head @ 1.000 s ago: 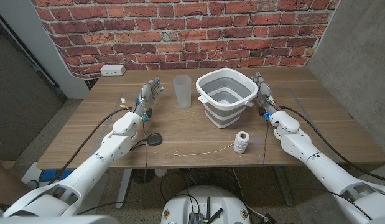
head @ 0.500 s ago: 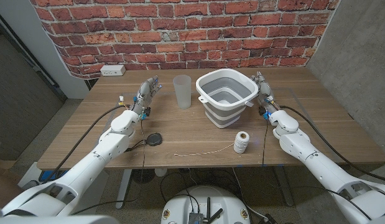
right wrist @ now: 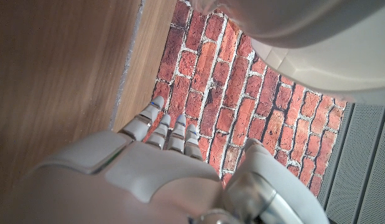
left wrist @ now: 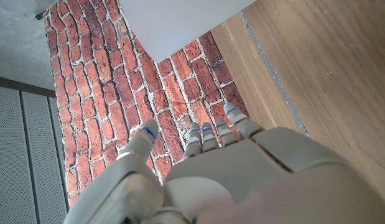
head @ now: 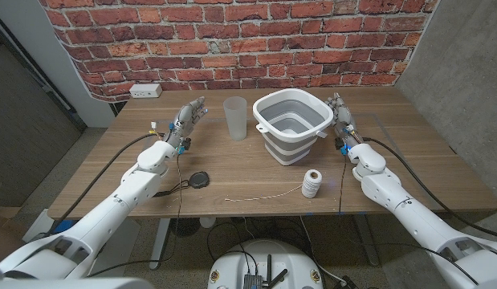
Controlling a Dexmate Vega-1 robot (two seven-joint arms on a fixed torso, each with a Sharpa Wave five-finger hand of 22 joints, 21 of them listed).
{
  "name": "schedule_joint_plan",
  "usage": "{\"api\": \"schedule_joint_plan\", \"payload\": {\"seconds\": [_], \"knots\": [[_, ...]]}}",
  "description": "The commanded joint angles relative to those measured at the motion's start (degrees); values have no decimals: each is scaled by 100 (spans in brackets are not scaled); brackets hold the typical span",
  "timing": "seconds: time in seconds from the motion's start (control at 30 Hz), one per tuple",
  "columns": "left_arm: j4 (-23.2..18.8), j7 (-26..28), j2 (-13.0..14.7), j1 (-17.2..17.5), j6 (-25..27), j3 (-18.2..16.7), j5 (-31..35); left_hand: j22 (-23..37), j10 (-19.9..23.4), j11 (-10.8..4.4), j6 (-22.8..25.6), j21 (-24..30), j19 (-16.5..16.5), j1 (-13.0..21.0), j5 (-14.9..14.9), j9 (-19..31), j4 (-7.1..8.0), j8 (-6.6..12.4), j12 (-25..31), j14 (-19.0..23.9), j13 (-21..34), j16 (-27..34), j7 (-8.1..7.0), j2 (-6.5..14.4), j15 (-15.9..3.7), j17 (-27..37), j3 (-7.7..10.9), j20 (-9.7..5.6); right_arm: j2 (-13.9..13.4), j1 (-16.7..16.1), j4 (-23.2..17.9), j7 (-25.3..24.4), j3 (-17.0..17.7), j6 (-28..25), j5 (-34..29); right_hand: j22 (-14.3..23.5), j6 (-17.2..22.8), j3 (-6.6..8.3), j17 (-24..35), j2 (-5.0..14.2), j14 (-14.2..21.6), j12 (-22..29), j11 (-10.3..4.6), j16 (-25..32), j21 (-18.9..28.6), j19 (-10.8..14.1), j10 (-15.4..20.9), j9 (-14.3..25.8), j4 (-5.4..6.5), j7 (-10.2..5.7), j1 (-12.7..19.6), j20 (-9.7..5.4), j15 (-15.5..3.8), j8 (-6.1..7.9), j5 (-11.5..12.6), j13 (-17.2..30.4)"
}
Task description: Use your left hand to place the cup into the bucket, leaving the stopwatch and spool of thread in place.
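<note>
Head view: the left hand is seen empty, fingers spread, beside the cup. The right hand is likewise seen empty beside the bucket

No readable text, labels, brands or numbers.

The cup, the bucket, the stopwatch and the spool of thread show no lettering that can be made out in the head view; any face on the stopwatch is too small to tell. The white outlet strip at the back of the table bears no legible marking.
</note>
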Motion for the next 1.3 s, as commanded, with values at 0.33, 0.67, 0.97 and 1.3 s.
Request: {"api": "schedule_joint_plan", "payload": {"seconds": [0.33,0.67,0.97,1.3], "knots": [[-457,-586,705,157,141,-131,-22,24,327,-236,-50,-4,205,465,47,33,-685,-16,30,557,42,86,-254,-272,-127,42,-48,-16,93,-109,-55,-260,-4,69,-106,13,47,72,-16,185,35,38,-24,41,25,65,18,25,23,-6,-72,-72,-48,20,51,-1],[-743,-999,1271,129,476,-167,27,33,187,-406,-328,-33,99,954,34,35,-732,10,-45,262,51,-3,-718,-639,-410,45,-145,6,84,-184,-103,-295,9,70,-97,13,26,99,-42,210,45,38,-50,48,27,68,20,25,27,-12,-81,-32,-50,9,62,-9],[-864,-1180,1586,103,680,-173,111,32,90,-515,-409,-43,46,1122,24,40,-739,20,-69,130,53,-19,-611,-825,-501,46,-202,0,-88,-211,-197,-201,28,-68,-83,15,6,113,-67,203,54,35,-63,52,26,65,15,25,25,-20,-93,-34,-45,1,68,-16],[-622,-1570,1592,-351,804,104,372,31,50,-621,-546,-32,57,1465,59,51,-742,32,-61,21,60,-9,-578,-1010,-489,52,-183,84,-156,-261,-222,-234,73,-82,-87,15,5,126,-89,197,60,37,-68,56,29,70,21,25,21,-28,-102,-40,-48,1,73,-21]]}}
